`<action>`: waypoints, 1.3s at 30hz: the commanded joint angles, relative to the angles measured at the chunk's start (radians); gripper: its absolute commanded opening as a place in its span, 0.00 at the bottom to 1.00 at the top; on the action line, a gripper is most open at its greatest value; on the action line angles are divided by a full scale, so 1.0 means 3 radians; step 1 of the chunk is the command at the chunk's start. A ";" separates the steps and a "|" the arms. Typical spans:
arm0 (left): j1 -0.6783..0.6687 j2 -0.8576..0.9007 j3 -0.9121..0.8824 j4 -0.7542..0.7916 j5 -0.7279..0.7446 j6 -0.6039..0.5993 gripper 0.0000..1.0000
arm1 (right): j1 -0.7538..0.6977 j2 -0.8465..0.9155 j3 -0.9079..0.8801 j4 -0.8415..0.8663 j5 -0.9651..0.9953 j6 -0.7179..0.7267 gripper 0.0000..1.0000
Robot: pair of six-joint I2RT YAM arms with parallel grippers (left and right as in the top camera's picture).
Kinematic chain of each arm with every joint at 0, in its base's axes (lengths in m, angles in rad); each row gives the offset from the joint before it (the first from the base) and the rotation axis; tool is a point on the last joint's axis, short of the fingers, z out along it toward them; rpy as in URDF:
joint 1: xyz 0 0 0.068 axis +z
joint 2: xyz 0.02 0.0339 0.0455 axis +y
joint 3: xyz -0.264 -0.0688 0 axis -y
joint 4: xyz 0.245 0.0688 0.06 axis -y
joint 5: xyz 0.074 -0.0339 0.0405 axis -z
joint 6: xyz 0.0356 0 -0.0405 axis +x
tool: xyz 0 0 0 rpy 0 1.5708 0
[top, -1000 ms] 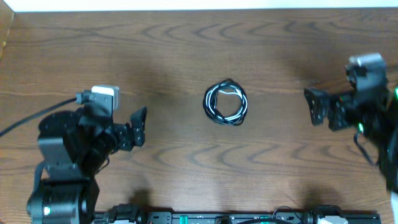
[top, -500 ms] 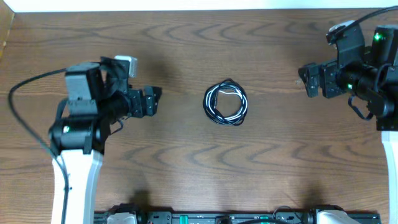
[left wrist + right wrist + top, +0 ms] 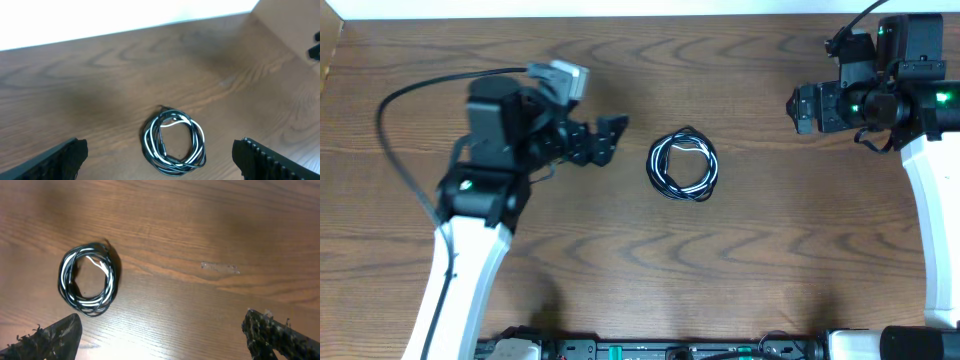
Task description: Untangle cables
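Wood grain runs across the brown surface (image 3: pixel 620 280), and near its middle lies a small round coil of thin black and white cables (image 3: pixel 683 166). The strands are wound together in a flat ring, black loops outside, white loops among them, with a short white end curling into the hollow centre. A small dark tip sticks out at the ring's far side.

My left pincer (image 3: pixel 612 140) hangs just to the left of the coil, pointing at it but apart from it. It is spread wide and grips nothing. In the left wrist view its two black fingers (image 3: pixel 60 157) stand at opposite lower corners, with the coil between and beyond them.

My right pincer (image 3: pixel 800 108) is well apart from the coil, toward the far right corner of the surface, and faces it. It is also spread wide and empty. Its dark fingers (image 3: pixel 280 335) frame the right wrist view, where the coil sits at the left.
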 commanded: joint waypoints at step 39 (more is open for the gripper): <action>-0.1166 0.2393 0.0225 0.1460 -0.1616 -0.0134 0.98 | 0.0178 -0.0008 -0.0975 0.0187 -0.0549 -0.0100 0.94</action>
